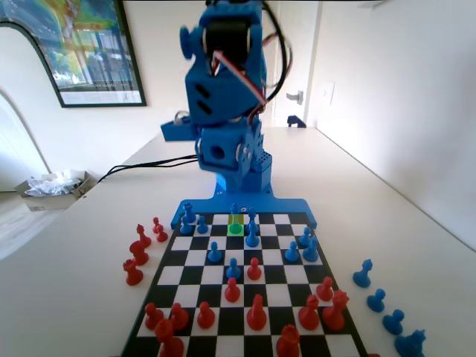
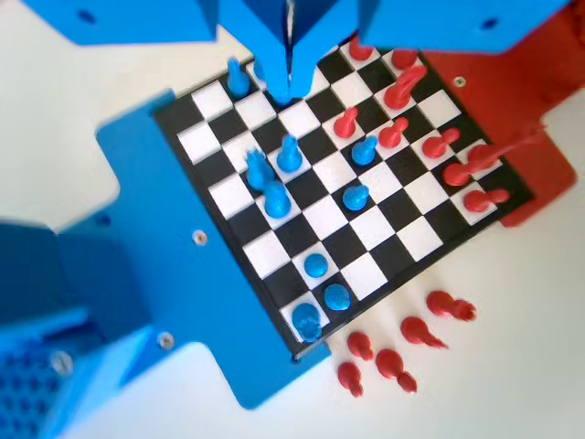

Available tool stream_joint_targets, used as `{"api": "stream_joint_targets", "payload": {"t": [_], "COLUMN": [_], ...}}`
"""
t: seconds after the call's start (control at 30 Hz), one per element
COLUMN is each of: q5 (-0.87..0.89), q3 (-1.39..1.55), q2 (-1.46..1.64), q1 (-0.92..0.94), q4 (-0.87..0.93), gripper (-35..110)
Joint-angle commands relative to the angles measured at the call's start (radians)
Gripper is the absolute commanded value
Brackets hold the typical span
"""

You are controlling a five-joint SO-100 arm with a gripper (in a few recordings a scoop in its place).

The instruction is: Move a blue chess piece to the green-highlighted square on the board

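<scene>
The board [image 1: 245, 297] carries blue pieces at its far half and red ones nearer the camera. The green-highlighted square [image 1: 236, 227] lies in the second row from the far end. A slim blue chess piece [image 1: 235, 210] with a small pointed top stands on that square. The blue arm [image 1: 223, 111] is folded up high over the board's far end. In the wrist view my gripper [image 2: 283, 90] hangs well above the board [image 2: 416, 233], jaws pressed together with nothing between them.
Several red pieces [image 1: 137, 253] stand off the board on the left of the fixed view, and several blue ones [image 1: 379, 297] off it on the right. Other tall blue pieces [image 1: 253, 234] crowd the squares right of the green one. Cables and a cardboard box [image 1: 52, 190] lie at far left.
</scene>
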Motion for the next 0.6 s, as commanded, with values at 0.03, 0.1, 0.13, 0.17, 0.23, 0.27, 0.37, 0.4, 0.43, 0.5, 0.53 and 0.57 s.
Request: {"api": "stream_joint_targets", "payload": {"t": [0.03, 0.1, 0.13, 0.17, 0.23, 0.27, 0.37, 0.4, 0.43, 0.5, 0.53, 0.57], "q5": [0.170, 0.249, 0.288, 0.328, 0.426, 0.474, 0.584, 0.606, 0.640, 0.687, 0.719, 0.732], "q3": [-0.167, -0.192, -0.212, -0.235, -0.301, -0.333, -0.408, -0.414, -0.414, -0.414, -0.417, -0.414], "q2": [0.153, 0.204, 0.233, 0.258, 0.276, 0.282, 0.301, 0.316, 0.331, 0.364, 0.388, 0.411], "q1": [-0.031, -0.044, -0.048, -0.051, -0.061, -0.063, -0.052, -0.046, -0.044, -0.041, -0.037, -0.034], "q4": [0.115, 0.156, 0.190, 0.221, 0.259, 0.270, 0.314, 0.327, 0.328, 0.344, 0.347, 0.351], "gripper": [1, 1, 1, 1, 1, 1, 1, 1, 1, 1, 1, 1]}}
